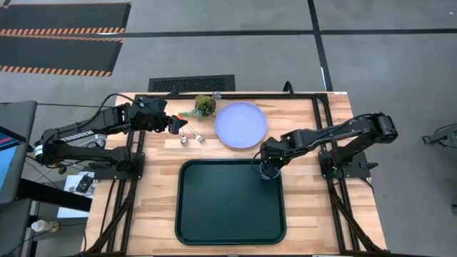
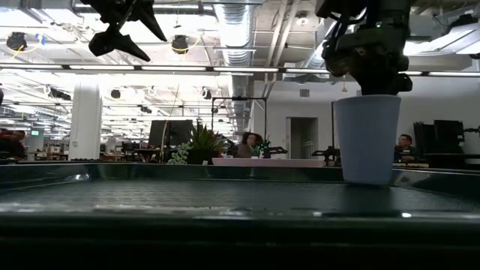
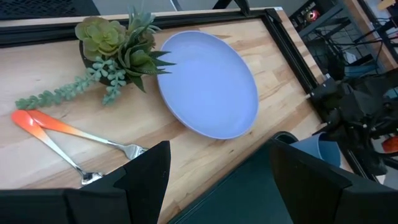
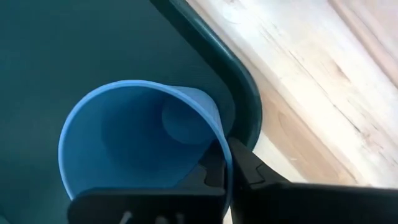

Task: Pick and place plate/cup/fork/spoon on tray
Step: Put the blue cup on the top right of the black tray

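Observation:
The blue cup [image 1: 269, 171] stands upright in the far right corner of the dark green tray [image 1: 228, 214]; my right gripper [image 1: 268, 164] is shut on it from above. It also shows in the low view [image 2: 366, 139] and the right wrist view [image 4: 143, 137]. The lavender-blue plate [image 1: 240, 124] lies on the table beyond the tray. The fork [image 3: 99, 140] and the spoon [image 3: 62, 154], both orange-handled, lie left of the plate. My left gripper [image 1: 175, 126] hangs open and empty above them, and its fingers show wide apart in the left wrist view [image 3: 217, 186]. My right gripper pinches the cup's rim [image 4: 225, 146] on the side nearest the tray's corner, one finger inside the cup and one outside. The fingers come from above, pointing down. The cup is upright and its base appears to rest on the tray floor [image 2: 225, 196].
A small artificial succulent plant [image 1: 203, 106] stands at the far edge of the table, left of the plate. The wooden table [image 1: 157, 185] has a black frame around it. The tray's raised rim [image 4: 242, 106] runs close beside the cup.

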Robot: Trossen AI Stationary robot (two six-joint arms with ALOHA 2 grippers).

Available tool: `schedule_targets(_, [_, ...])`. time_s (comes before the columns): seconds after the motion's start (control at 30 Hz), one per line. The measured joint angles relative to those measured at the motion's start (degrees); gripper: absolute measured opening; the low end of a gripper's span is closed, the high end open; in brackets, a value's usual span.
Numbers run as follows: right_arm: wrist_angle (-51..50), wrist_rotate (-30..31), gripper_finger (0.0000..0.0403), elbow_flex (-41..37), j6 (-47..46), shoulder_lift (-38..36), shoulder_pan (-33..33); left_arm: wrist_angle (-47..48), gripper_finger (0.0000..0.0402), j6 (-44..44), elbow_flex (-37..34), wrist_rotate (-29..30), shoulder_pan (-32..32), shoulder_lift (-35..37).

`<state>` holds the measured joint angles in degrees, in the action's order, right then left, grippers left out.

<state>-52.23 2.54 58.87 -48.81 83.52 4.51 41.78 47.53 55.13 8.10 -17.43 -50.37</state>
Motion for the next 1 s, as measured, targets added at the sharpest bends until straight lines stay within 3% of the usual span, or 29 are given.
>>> schedule_targets(1.0, [1.46,2.33,0.0035,-0.02,3.86,0.29,-0.07,-0.04,0.0256,0.2,0.0,0.02,0.0,0.0])
